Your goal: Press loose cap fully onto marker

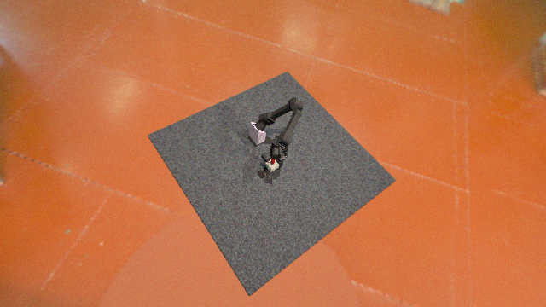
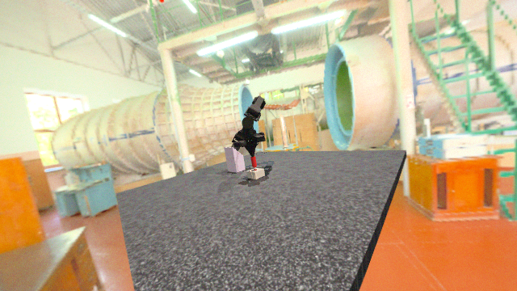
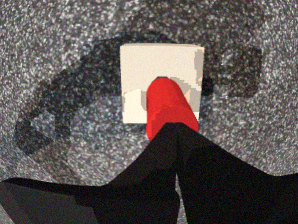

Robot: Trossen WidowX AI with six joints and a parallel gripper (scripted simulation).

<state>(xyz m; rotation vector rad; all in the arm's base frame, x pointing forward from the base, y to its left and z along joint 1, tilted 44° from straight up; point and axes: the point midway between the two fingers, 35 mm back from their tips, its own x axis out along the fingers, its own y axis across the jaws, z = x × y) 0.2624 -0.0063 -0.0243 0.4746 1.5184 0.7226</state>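
Observation:
The cream holder block sits on the dark grey table. The red cap stands upright over it, on the marker. A small dark bit of the marker shows at the cap's lower end in the wrist view; the rest is hidden. My gripper is shut and empty, with its fingertips together at the top of the cap, touching it or just above. The wrist view shows the fingertips over the cap's near end. Whether the cap is fully seated cannot be told.
A lilac box stands on the speckled grey table top, close to the arm's base and a short way from the holder block. The arm's links arch over the table behind the gripper.

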